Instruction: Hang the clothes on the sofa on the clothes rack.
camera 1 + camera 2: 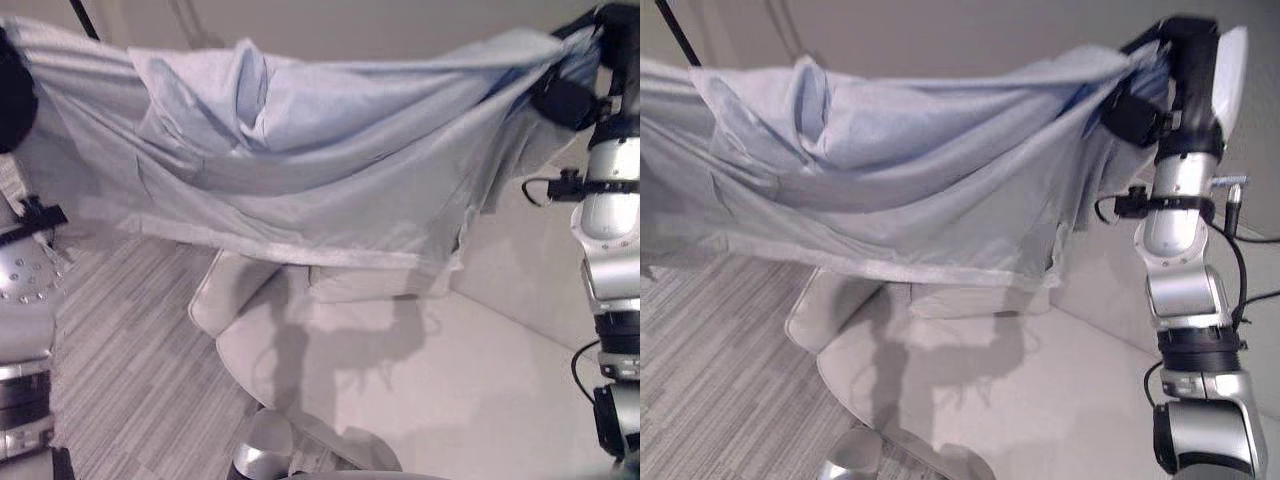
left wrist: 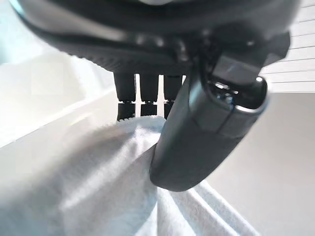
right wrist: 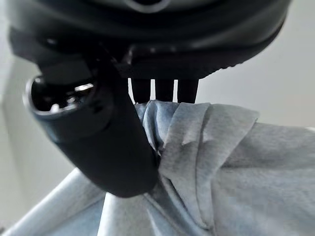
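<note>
A pale blue-grey garment [image 1: 300,170] hangs stretched wide in the air between my two raised hands, sagging in the middle above the sofa [image 1: 470,380]. My left hand [image 1: 12,95] holds its left end at the view's upper left; in the left wrist view the thumb [image 2: 197,147] and fingers pinch the cloth [image 2: 98,187]. At the upper right my right hand [image 1: 1175,70] grips the other end; in the right wrist view its thumb [image 3: 108,147] clamps bunched fabric [image 3: 197,157] against the fingers.
The light grey sofa's seat and a cushion [image 1: 370,282] lie under the garment. Striped grey carpet [image 1: 130,350] covers the floor to the left. A dark thin pole [image 1: 680,40] slants at the upper left against the pale wall.
</note>
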